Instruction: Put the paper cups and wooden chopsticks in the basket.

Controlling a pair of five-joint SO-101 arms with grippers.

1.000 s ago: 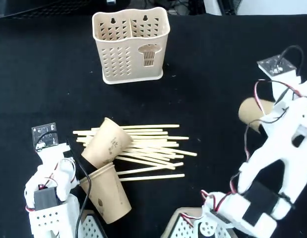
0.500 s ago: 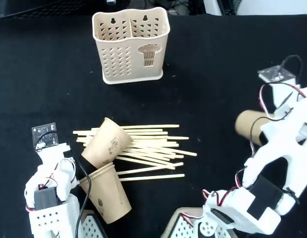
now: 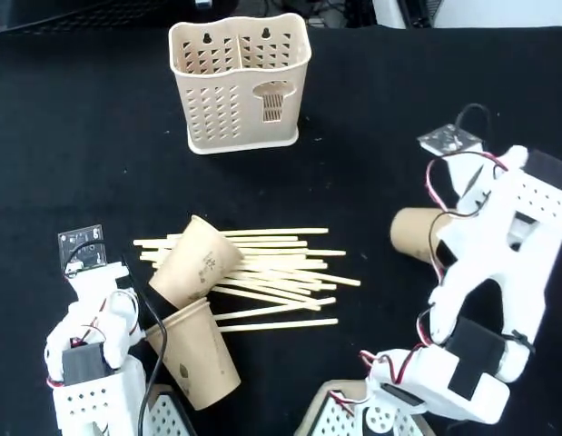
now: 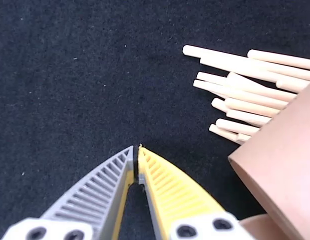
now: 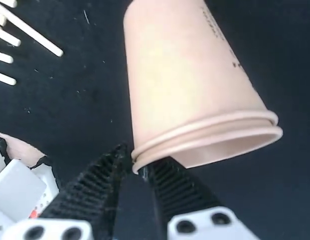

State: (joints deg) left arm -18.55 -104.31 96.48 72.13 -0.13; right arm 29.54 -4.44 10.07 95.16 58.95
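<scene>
A beige slotted basket (image 3: 240, 82) with two compartments stands at the back of the black table. A loose bundle of wooden chopsticks (image 3: 271, 272) lies mid-table, its ends also seen as chopsticks (image 4: 245, 95) and chopsticks (image 5: 14, 30). One paper cup (image 3: 194, 263) lies on the bundle and another cup (image 3: 197, 359) lies just in front of it. My right gripper (image 5: 137, 165) is shut on the rim of a third paper cup (image 5: 190, 85), held off the table on its side as the cup (image 3: 412, 232) at the right. My left gripper (image 4: 136, 150) is shut and empty, beside the chopstick ends and a cup (image 4: 280, 165).
The left arm (image 3: 94, 318) sits at the front left corner next to the two lying cups. The right arm (image 3: 498, 263) takes up the front right. Bare black table (image 3: 380, 136) lies between the held cup and the basket.
The right arm has swung left with the cup in its gripper, bringing it nearer the chopsticks. The left arm, the basket and the other cups have not moved.
</scene>
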